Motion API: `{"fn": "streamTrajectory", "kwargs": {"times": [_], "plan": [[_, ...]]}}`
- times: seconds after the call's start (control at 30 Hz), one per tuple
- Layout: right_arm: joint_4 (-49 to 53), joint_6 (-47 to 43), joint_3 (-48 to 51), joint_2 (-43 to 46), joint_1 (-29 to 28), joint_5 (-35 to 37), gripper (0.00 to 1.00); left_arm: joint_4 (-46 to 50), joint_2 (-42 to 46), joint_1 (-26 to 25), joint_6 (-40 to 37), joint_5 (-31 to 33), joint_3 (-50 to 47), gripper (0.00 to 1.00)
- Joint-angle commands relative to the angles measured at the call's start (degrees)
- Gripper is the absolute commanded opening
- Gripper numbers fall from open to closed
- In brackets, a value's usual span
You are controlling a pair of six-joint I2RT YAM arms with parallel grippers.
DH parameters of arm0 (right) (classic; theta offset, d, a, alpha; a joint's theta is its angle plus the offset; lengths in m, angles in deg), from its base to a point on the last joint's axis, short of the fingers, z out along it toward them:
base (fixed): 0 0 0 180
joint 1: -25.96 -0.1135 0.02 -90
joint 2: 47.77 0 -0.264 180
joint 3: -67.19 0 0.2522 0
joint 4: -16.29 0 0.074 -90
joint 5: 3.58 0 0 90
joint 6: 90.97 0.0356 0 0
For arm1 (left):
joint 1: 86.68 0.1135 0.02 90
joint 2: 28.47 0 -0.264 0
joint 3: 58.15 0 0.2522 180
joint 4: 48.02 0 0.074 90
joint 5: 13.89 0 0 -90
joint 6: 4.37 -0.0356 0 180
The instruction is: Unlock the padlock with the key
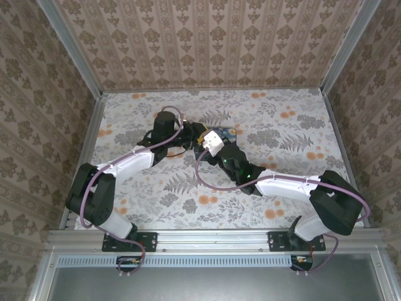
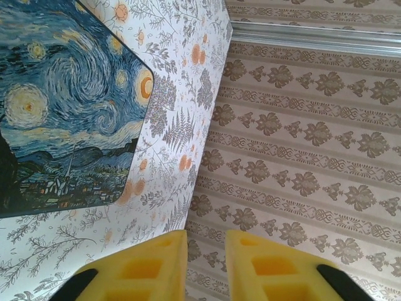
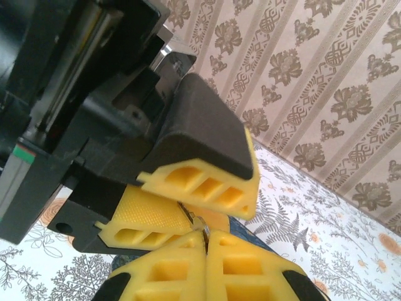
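White arms angle inward, wrists meeting at box: left jaws slightly apart, right jaws together.

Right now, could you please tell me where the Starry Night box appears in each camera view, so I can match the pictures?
Top external: the Starry Night box lies mid-table, mostly hidden under the two wrists.
Left wrist: it sits at upper left.
Right wrist: a dark blue sliver, likely the box, low centre.
Shared landmark: the floral table cover.
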Motion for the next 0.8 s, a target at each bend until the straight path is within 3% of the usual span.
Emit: {"fn": "streamTrajectory", "kwargs": {"times": [0.0,0.37,0.4,0.5,0.53,0.77], "plan": [[-0.87,-0.84,-1.29,-0.74,-0.29,1.62,0.00,-2.24,-0.37,-0.16,0.32,-0.72,0.91,0.20],[-0.85,0.18,-1.23,-0.57,-0.24,1.53,0.00,-2.62,-1.05,-0.07,0.15,-0.54,0.87,0.00],[-0.66,0.85,-1.14,-0.33,-0.09,1.53,0.03,-2.63,-1.09,0.02,0.01,-0.46,0.75,0.00],[0.70,6.02,0.43,2.46,1.52,0.59,0.41,-3.32,-1.21,0.49,-1.58,-0.44,0.77,0.00],[2.02,8.95,1.34,4.16,2.56,-0.78,0.48,-4.00,-1.33,0.77,-2.61,-0.32,0.73,0.00],[11.23,33.02,5.90,16.12,12.84,-14.67,0.56,-6.74,-1.29,2.52,-13.56,-0.24,1.80,0.00]]}}
